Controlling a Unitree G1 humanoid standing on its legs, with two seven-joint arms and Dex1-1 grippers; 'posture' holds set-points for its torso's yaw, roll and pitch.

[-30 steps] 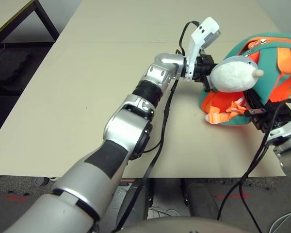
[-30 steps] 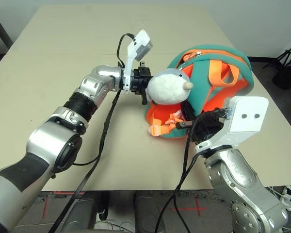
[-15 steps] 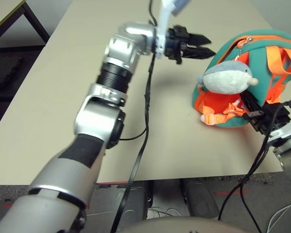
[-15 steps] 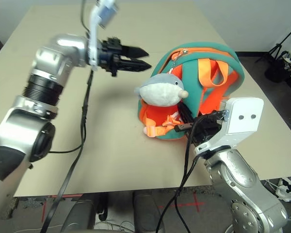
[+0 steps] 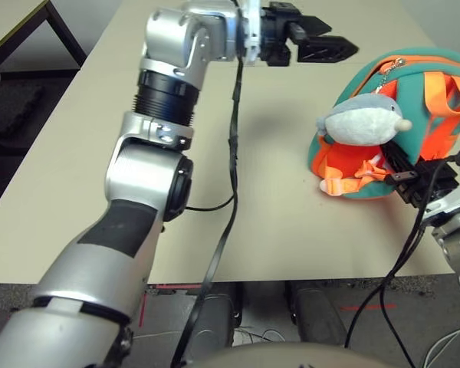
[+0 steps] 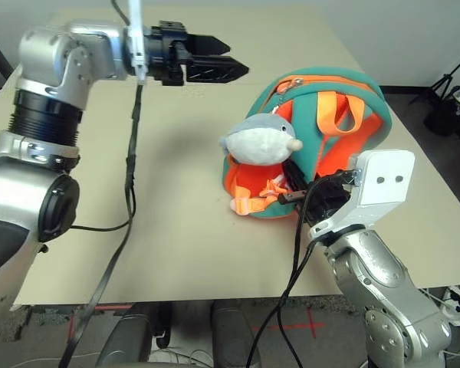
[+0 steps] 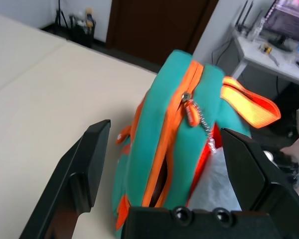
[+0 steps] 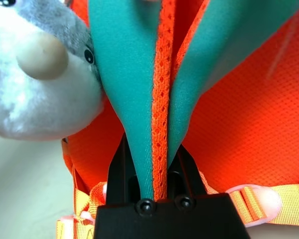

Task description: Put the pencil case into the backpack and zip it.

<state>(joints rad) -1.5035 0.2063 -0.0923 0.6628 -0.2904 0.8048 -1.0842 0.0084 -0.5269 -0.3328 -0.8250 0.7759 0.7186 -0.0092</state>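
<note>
- The backpack (image 6: pixel 322 146) lies on the table (image 6: pixel 176 230) at the right, its orange zipper (image 7: pixel 162 144) facing the far left and its plush charm (image 6: pixel 259 142) hanging down the near-left face.
- The right gripper (image 8: pixel 152 164) has its fingers pinched shut on a fold of the backpack's teal and orange edge at the bag's near side, anchoring it.
- The left gripper (image 6: pixel 222 67) hovers above the table just to the far left of the backpack, jaws spread wide and holding nothing; it points at the bag's zipped edge.
- The pencil case cannot be made out on the table; it is probably already inside the bag.
- The zipper pull (image 7: pixel 188 105) with its bead chain sits near the top of the seam, and a dark gap shows lower down the zipper, so the closing step looks unfinished or just ending.
- The next move calls for bringing the open left jaws onto that pull, or else judging the seam closed enough and letting go on the right.
</note>
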